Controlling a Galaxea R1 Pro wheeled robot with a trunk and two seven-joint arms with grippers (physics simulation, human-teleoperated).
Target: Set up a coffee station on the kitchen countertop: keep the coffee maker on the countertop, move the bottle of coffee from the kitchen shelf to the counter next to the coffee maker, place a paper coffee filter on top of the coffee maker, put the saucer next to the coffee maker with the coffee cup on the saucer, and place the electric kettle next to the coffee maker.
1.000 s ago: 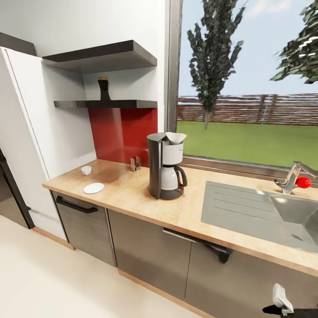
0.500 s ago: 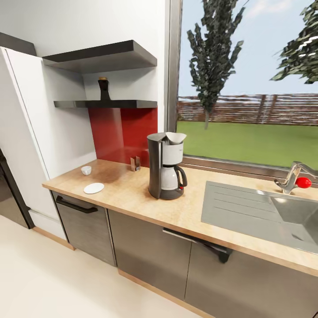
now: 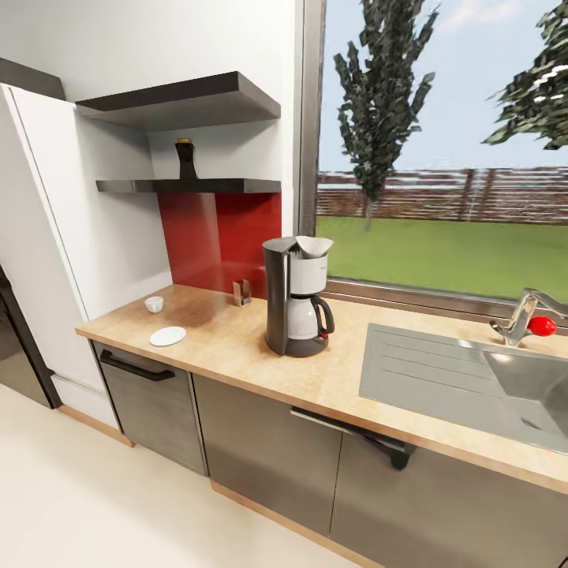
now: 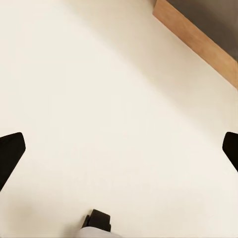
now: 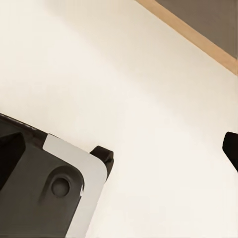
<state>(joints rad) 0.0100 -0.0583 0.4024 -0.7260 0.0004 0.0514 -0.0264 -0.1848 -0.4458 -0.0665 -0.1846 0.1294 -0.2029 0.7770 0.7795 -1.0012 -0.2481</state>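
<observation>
Bottle of coffee point(image 3: 184, 158) on kitchen shelf point(image 3: 189, 186) — high reach risks toppling; both claws spread, empty.

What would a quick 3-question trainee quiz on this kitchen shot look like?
1. True or false: the cup sits on the saucer.
2. Where is the bottle? A) counter B) shelf C) sink
3. Fill in: the paper filter rests on top of the ____.

Key: 1 false, they stand apart on the counter. 2 B, the shelf. 3 coffee maker.
</observation>
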